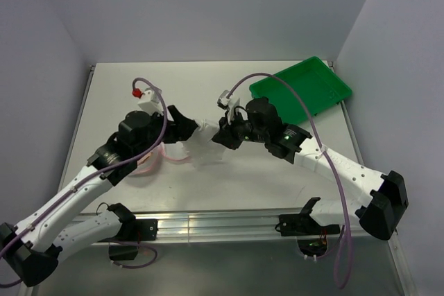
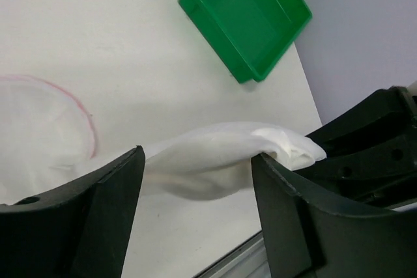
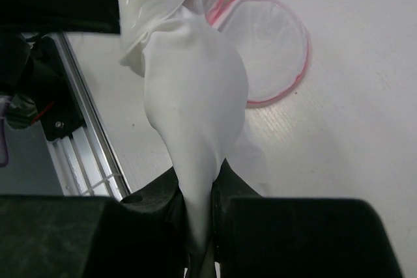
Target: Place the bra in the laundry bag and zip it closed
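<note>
Seen from above, two robot arms meet over the middle of a white table (image 1: pixel 243 178). Stretched between them is a smooth white fabric bra (image 1: pixel 205 127), held off the tabletop. Its long axis runs roughly left to right, from one gripper to the other.

The right gripper (image 3: pixel 199 187) has its fingers pressed together on one narrow end of the bra (image 3: pixel 195 89). From that pinch the fabric swells into a rounded cup, then folds over at the far end, right against the left gripper (image 1: pixel 189 129).

In the left wrist view, the left gripper (image 2: pixel 195 174) has its fingers spread wide. The bra (image 2: pixel 215 154) lies across the gap between them, and its bunched end points right, toward the black body of the right gripper (image 1: pixel 220 135).

The laundry bag (image 1: pixel 146 161), a round see-through white mesh pouch with a pink zipper rim, lies flat on the table beside and below the bra, partly under the left arm. The bra is outside the laundry bag (image 3: pixel 273 43).

A green plastic tray (image 1: pixel 305 84) sits at the far right corner of the table, well apart from both.
</note>
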`<state>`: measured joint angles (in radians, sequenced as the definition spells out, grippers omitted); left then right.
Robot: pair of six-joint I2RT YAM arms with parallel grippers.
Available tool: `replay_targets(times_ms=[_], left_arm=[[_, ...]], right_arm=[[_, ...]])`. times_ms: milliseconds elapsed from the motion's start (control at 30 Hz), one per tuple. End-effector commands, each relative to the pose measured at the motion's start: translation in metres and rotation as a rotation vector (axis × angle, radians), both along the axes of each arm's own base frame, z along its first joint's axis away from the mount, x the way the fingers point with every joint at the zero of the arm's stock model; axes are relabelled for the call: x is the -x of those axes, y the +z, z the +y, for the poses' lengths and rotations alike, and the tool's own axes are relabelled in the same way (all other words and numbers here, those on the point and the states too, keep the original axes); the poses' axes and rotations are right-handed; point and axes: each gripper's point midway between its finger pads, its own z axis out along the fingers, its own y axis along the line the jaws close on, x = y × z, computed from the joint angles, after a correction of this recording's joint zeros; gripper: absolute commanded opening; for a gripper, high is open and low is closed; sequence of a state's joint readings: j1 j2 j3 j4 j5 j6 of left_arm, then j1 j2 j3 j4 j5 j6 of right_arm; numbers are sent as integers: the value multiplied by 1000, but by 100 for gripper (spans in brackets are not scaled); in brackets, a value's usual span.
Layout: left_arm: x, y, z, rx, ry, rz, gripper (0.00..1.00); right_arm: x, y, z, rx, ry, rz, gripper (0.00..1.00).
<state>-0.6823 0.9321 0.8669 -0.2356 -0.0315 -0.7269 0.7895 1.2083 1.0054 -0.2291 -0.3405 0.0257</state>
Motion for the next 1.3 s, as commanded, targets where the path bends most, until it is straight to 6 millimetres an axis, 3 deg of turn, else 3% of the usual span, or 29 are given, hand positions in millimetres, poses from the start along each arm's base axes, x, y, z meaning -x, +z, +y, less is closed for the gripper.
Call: replay_targets(times_ms=[0,233,367,500,767,967,1100,1200,1233,1267], left_arm=[[-2,26,46,-63,181,-71,73],[14,-12,139,-190,565,13,70],[23,-27,176,-227,714,53,68],[24,-62,213,-400,851,131,68],[-1,-79,216,-553,805,198,69],[-20,-95,244,-604,812,280,66],[-29,-102,233,-566,702,286,60],[-34,-110,219,-527,629,283,45],[-35,-112,213,-507,608,286,32],[-34,-117,211,-502,596,296,24]], right_arm=[[-1,40,6,-119,-15,-42,8],[5,89,10,-281,-44,-6,0],[9,114,13,-392,-49,16,0],[15,132,15,-496,-31,16,0],[30,122,1,-525,-35,24,0],[40,128,-9,-559,-28,3,0],[41,126,-11,-565,-34,0,0],[39,124,-11,-571,-46,5,0],[39,125,-11,-574,-46,6,0],[37,125,-11,-579,-53,4,0]])
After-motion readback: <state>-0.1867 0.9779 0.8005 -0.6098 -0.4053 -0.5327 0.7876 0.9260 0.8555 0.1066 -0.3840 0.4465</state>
